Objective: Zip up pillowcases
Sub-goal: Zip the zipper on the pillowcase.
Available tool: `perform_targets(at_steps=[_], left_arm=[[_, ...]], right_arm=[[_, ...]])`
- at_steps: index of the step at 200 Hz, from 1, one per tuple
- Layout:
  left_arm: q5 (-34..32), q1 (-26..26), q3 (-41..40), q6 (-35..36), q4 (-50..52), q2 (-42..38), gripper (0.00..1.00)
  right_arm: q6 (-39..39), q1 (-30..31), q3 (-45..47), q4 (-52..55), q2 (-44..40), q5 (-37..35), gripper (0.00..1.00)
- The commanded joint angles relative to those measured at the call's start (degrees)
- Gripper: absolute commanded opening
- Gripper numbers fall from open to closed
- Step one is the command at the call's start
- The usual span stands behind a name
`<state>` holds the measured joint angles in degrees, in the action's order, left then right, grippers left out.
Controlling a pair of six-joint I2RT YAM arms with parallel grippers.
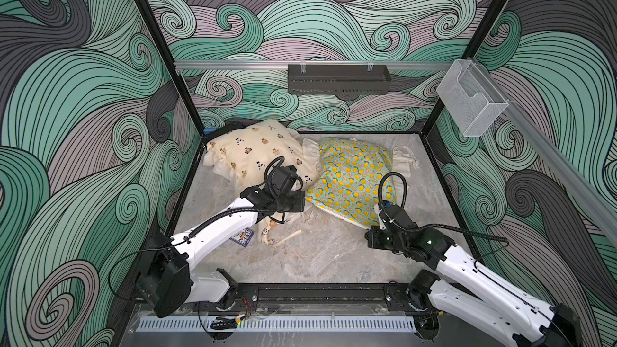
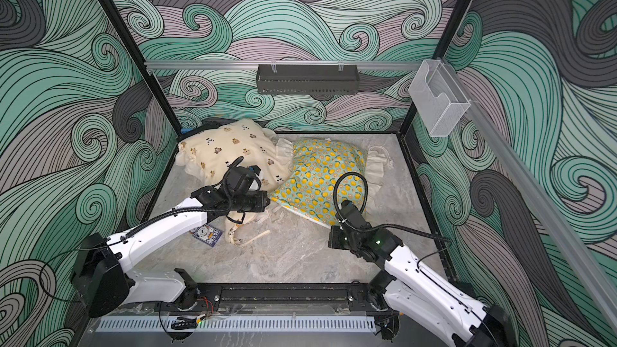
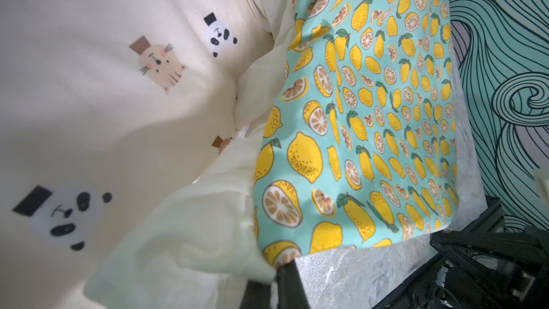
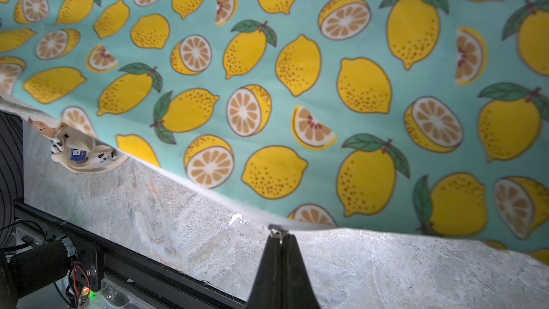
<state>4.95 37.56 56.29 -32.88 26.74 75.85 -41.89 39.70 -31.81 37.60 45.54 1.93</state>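
Farther from me, left gripper [image 3: 280, 274] is pinched shut on the ruffled near corner of the lemon pillowcase [image 1: 354, 175], which lies mid-table right up against the bear pillowcase [image 1: 253, 151] at back left. Looks like an anchor to keep that edge taut. Right gripper [image 4: 279, 237] is clamped tight on the little metal zipper pull [image 4: 277, 228] on the same edge, ready to drag it, I'd guess.

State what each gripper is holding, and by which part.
The right gripper pinches the metal zipper pull on the edge of the lemon pillowcase. The left gripper pinches a corner of the same pillowcase, at its cream ruffle.
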Motion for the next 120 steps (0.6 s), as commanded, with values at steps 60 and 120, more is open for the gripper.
perform_targets(at_steps=[60, 120], left_arm=[[-1.39, -3.7, -0.75, -0.91, -1.29, -0.06, 0.0], [-1.49, -5.17, -1.25, -1.87, -1.74, 0.49, 0.0]], right_arm=[[-4.44, -1.74, 0.64, 7.9, -2.36, -2.62, 0.0], [-6.25, -2.99, 0.81, 12.35, -2.82, -5.06, 0.0]])
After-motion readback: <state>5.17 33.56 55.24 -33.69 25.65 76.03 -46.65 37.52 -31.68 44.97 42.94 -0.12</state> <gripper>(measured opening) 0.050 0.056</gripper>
